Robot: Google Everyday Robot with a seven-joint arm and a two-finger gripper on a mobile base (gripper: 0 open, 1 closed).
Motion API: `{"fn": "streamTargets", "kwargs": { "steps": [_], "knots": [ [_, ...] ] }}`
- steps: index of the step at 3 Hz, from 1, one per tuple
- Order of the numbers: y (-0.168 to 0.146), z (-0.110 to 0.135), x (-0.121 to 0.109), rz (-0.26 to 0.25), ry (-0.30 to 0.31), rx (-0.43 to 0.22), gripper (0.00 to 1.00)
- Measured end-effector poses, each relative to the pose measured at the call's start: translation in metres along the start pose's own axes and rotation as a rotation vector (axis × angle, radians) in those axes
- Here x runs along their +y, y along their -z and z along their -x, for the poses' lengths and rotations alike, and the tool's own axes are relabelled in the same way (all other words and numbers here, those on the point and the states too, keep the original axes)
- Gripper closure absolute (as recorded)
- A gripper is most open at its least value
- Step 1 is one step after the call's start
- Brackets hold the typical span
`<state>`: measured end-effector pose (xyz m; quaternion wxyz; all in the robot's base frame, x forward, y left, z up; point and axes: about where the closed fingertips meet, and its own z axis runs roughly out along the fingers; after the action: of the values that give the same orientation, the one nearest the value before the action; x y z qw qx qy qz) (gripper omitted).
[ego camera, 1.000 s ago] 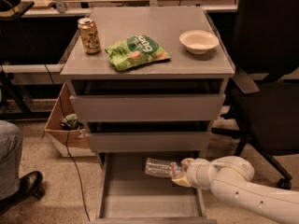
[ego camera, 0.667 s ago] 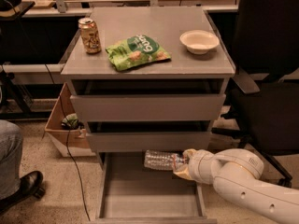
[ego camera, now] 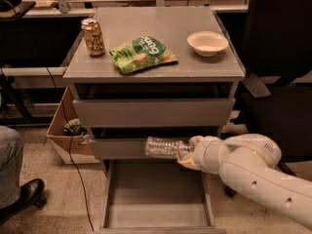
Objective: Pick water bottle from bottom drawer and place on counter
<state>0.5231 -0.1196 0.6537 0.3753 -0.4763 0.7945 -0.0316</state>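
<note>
The water bottle [ego camera: 163,147] is a clear crinkled plastic bottle, held level in front of the middle drawer front, above the open bottom drawer [ego camera: 158,196]. My gripper [ego camera: 189,151] is shut on the bottle's right end, and the white arm comes in from the lower right. The bottom drawer is pulled out and its flat grey floor shows bare. The counter [ego camera: 156,65] is the grey cabinet top above.
On the counter stand a gold drink can [ego camera: 93,37], a green chip bag [ego camera: 142,53] and a white bowl [ego camera: 207,43]. A cardboard box [ego camera: 66,135] and a cable sit left of the cabinet. A person's leg and shoe [ego camera: 19,196] are at the lower left. A black chair [ego camera: 278,72] stands at the right.
My gripper has lifted the water bottle up out of the bottom drawer to the height of the middle drawer front, still level.
</note>
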Motion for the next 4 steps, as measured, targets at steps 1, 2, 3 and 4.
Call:
{"fn": "streamTargets", "kwargs": {
  "steps": [1,2,3,4],
  "knots": [
    [0.033,0.033,-0.030,-0.032,-0.016,-0.003,1.00],
    [0.083,0.074,-0.071,-0.085,0.008,-0.002,1.00],
    [0.134,0.116,-0.105,-0.156,0.054,0.000,1.00],
    [0.141,0.121,-0.111,-0.168,0.056,-0.002,1.00]
  ]
}}
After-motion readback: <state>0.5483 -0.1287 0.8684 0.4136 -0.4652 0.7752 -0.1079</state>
